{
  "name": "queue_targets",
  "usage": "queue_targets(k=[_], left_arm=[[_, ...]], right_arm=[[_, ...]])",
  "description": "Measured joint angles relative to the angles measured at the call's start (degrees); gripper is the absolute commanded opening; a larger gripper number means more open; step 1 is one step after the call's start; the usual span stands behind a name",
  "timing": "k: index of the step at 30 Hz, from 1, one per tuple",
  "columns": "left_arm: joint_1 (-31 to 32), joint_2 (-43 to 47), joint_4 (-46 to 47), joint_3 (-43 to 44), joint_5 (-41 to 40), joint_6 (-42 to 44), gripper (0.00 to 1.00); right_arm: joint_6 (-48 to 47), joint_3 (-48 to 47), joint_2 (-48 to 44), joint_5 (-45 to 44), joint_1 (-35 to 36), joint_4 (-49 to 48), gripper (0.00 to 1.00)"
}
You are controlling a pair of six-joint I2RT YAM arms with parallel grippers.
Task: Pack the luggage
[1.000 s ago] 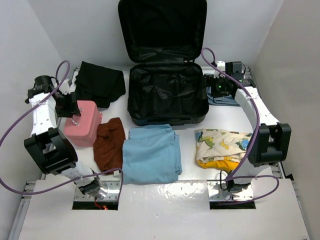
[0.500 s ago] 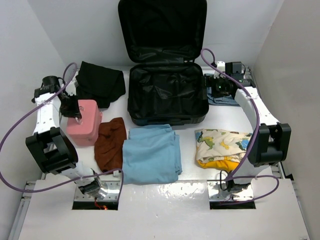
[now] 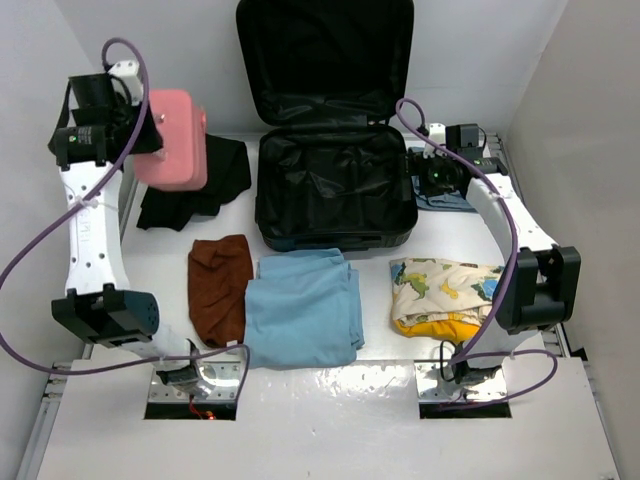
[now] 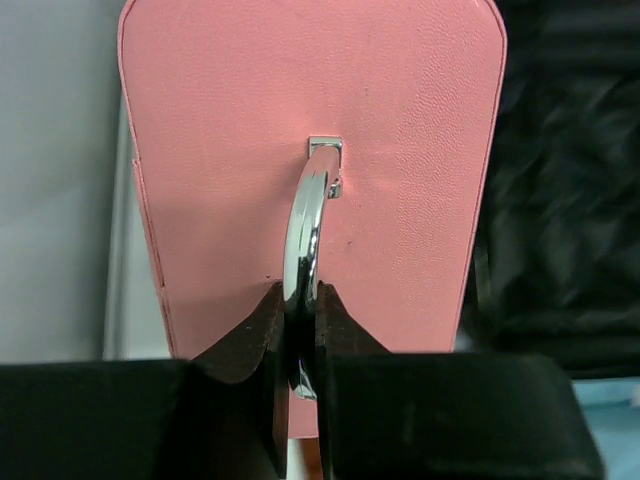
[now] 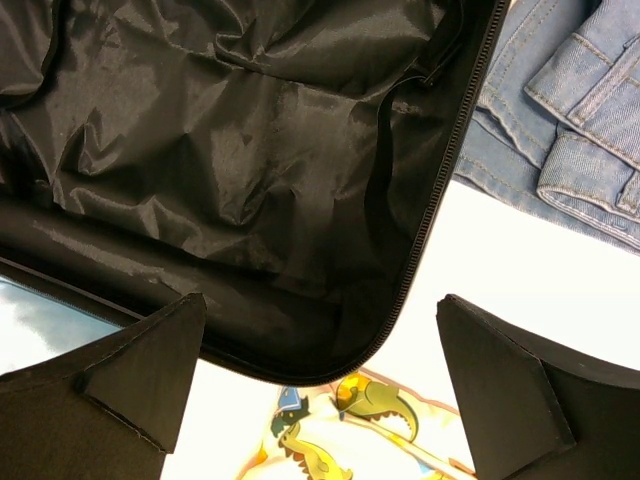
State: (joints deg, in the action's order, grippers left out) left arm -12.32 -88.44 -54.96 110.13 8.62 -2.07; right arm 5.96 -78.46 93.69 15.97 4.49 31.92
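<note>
1. The left gripper [image 4: 300, 330] is clamped on the thin metal handle [image 4: 306, 215] of the pink case [image 4: 310, 90]. Both pads press the ring's sides, and the case hangs off them, clear of the table.
2. In the overhead view the left gripper [image 3: 138, 128] holds the pink case [image 3: 172, 138] high at the table's left rear, above a black garment [image 3: 195, 185]. The left arm is stretched tall and nearly upright from its base.
3. The luggage [image 3: 335, 190] lies open at the middle rear. Its lid stands against the back wall and its lined base is bare.
4. From the held case, the luggage is to the robot's right and lower. The base's long axis runs left to right, so the move looks like a sideways carry, then a descent.
5. The right gripper [image 5: 318, 310] has its jaws spread wide and holds nothing. It hovers at the luggage's right edge, nearer to it than the left, with jeans [image 5: 580, 120] just beyond.
6. It may crowd the drop.
</note>
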Motion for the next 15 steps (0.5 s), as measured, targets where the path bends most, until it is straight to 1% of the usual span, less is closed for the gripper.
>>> queue_targets(k=[3,9,15], left_arm=[[4.9,0.8,2.9,1.0,-1.9,-4.9,0.0],[13.7,-1.1,4.1,1.1,-2.9,-16.1,0.0],[23.6,-10.6,7.4,7.5,-2.4,-23.3,0.0]], right_arm=[[0.0,0.0,0.0,-0.4,0.2,0.1,0.97],[-0.3,0.0,0.0,-1.2,0.3,0.3,0.97],[-1.0,0.0,0.0,-2.4,0.3,0.5,0.97]])
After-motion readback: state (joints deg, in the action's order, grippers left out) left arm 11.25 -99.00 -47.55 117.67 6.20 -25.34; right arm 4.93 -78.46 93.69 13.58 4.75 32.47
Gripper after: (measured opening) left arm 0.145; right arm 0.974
